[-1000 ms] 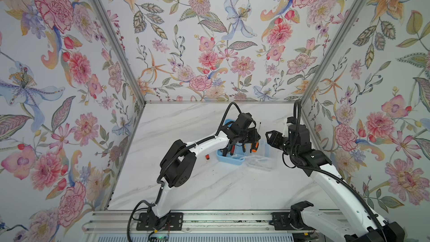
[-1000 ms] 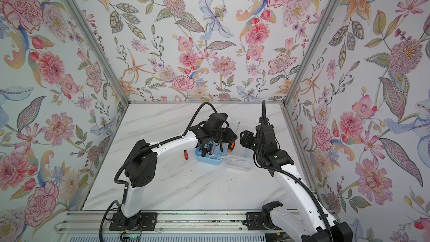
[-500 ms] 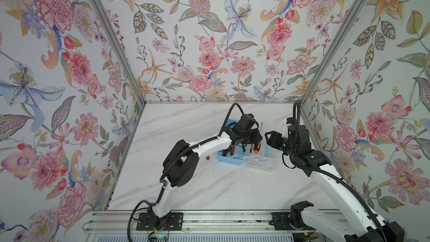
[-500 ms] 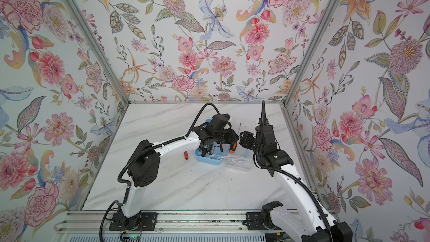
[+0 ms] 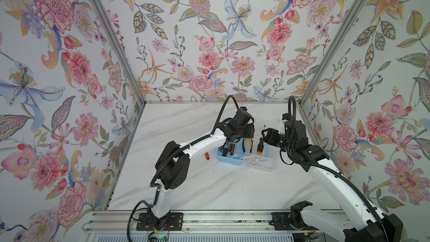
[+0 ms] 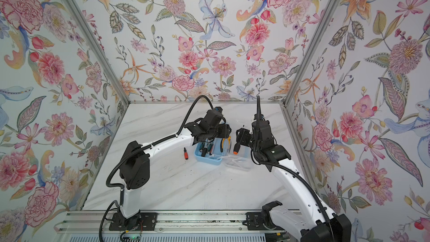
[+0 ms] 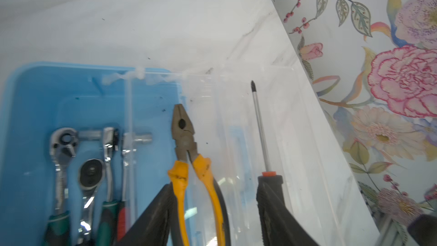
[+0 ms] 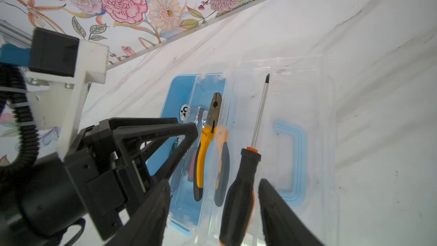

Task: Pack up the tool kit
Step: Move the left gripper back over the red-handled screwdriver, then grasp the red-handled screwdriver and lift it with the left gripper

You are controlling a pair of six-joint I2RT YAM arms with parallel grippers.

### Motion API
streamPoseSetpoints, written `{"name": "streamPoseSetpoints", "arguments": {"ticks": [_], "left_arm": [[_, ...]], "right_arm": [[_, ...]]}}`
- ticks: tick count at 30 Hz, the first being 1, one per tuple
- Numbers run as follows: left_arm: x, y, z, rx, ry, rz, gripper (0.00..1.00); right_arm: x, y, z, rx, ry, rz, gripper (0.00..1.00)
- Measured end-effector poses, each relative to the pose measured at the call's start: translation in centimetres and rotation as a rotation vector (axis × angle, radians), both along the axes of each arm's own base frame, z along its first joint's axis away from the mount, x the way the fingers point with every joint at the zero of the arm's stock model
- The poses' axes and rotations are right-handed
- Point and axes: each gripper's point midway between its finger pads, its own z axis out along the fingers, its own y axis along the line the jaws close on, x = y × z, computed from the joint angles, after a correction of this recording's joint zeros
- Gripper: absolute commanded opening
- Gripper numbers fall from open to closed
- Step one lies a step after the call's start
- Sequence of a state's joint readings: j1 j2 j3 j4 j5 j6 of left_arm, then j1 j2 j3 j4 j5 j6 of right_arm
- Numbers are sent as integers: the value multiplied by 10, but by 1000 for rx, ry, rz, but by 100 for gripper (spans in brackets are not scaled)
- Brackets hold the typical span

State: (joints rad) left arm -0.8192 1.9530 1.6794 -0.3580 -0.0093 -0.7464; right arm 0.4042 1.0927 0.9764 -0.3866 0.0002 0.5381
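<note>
Left gripper has let its jaws out since a second ago; they stand wide either side of the pliers, gripping nothing. Pliers lie at the edge of the blue case base, beside the ratchets. Right gripper gapes round the long screwdriver lying on the clear lid. We judge packing part done: a stubby screwdriver waits on the worktop, lid unshut. Tool handle ends are cut off; contact on the long screwdriver we cannot tell.

White marble table, open blue tool case on it, small orange-and-black screwdriver just beside the case
</note>
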Motion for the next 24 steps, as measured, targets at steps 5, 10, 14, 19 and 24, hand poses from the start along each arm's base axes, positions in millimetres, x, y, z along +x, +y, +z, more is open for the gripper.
{"name": "streamPoseSetpoints", "arguments": {"ticks": [5,10,14,19,24], "left_arm": [[14,110,20,142,-62,226,59],[0,192,-11,264,-9,370,56],[-27,211,-63,348,98,369,55],[-51,220,-102,383,190,362,54],[-54,210,-112,355,208,349,52]], "right_arm": [[4,50,8,-78,-13,128,59],[13,95,-11,-127,35,242,59],[11,106,-38,-168,99,284,59],[10,108,-45,-178,120,293,59],[10,108,-45,-177,119,293,59]]}}
